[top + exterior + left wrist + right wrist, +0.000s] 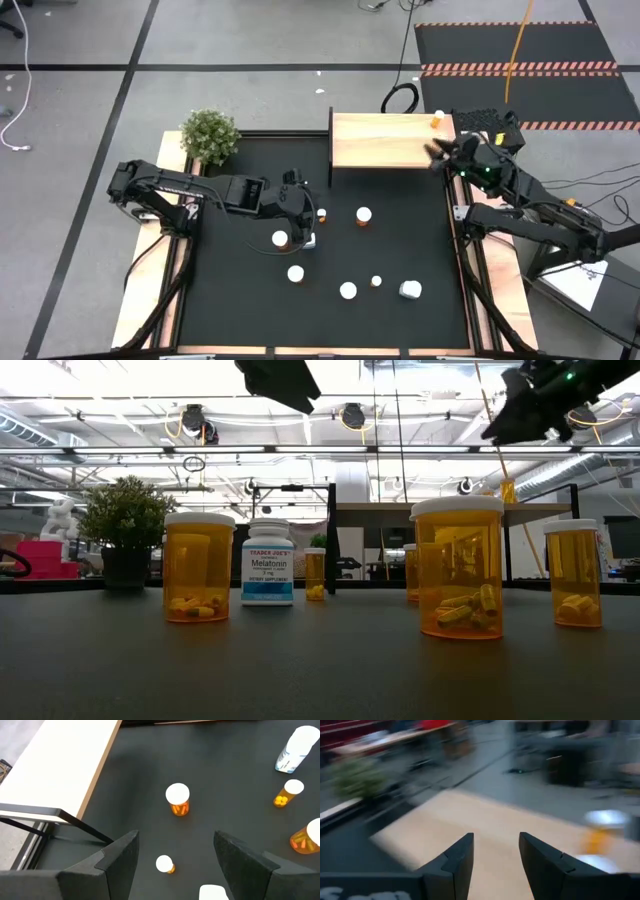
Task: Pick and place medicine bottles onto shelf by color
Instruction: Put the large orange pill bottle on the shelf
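Amber pill bottles [363, 216] with white caps stand scattered on the black mat [400, 250]; one small orange bottle [437, 121] sits on the light-wood shelf [385, 140]. Right gripper [436, 155] hovers at the shelf's right edge, jaws apart, empty. Left gripper [312, 218] hangs mid-mat, jaws apart, empty.

The white bottle [267, 562] with a bluish label, standing between two amber bottles in the low view, reads "TRADER JOE'S" at the top of the label and "Melatonin" beneath it. Smaller lines lower on the label are too fine to make out. No other writing is legible.
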